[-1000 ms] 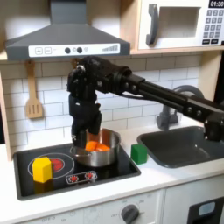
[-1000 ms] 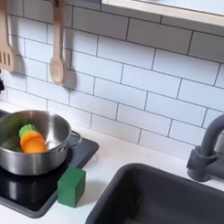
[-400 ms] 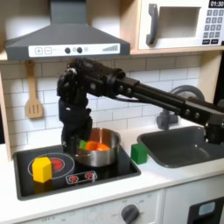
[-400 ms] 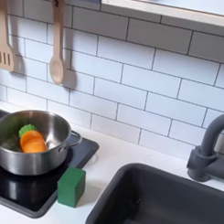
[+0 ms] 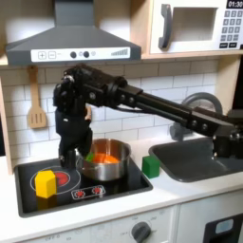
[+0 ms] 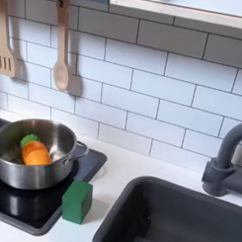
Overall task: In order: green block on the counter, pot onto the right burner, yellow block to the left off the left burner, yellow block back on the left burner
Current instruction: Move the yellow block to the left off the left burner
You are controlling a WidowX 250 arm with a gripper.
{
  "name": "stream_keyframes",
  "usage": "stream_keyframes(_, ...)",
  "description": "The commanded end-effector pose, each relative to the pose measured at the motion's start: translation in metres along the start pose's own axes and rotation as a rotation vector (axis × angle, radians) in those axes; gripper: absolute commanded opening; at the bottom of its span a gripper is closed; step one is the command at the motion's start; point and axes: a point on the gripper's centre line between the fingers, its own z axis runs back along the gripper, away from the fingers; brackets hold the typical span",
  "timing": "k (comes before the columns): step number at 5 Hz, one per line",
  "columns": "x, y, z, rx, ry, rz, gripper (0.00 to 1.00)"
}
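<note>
The silver pot (image 5: 104,162) stands on the cooktop's burner at the first exterior view's right, with orange and green toy food inside; it also shows in the second exterior view (image 6: 32,166). The yellow block (image 5: 45,182) rests on the red-ringed burner at the first exterior view's left. The green block (image 5: 150,166) (image 6: 76,201) sits on the cream counter (image 5: 180,190) beside the cooktop's edge. My gripper (image 5: 68,155) hangs fingers-down above the cooktop, between the yellow block and the pot, above both. It looks open and holds nothing.
A dark sink (image 5: 197,158) (image 6: 186,218) with a grey faucet (image 6: 228,161) lies at the right in both exterior views. Wooden utensils (image 6: 59,56) hang on the tiled wall. The range hood (image 5: 71,38) overhangs the arm.
The gripper has moved left, from over the pot's back rim to above the gap between pot and yellow block. Pot and both blocks stay put.
</note>
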Motion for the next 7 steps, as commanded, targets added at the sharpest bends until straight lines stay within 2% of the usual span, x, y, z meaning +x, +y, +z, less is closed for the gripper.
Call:
stream_keyframes(1,0.013,0.010,-0.003,0.002,0.006,0.030,1.00)
stream_keyframes(3,0.026,0.010,-0.009,0.005,-0.003,0.045,1.00)
stream_keyframes(4,0.031,0.008,-0.019,0.027,0.008,0.048,1.00)
stream_keyframes(5,0.040,0.013,-0.030,0.030,0.019,0.080,1.00)
stream_keyframes(7,0.053,0.021,-0.045,0.074,0.024,0.114,1.00)
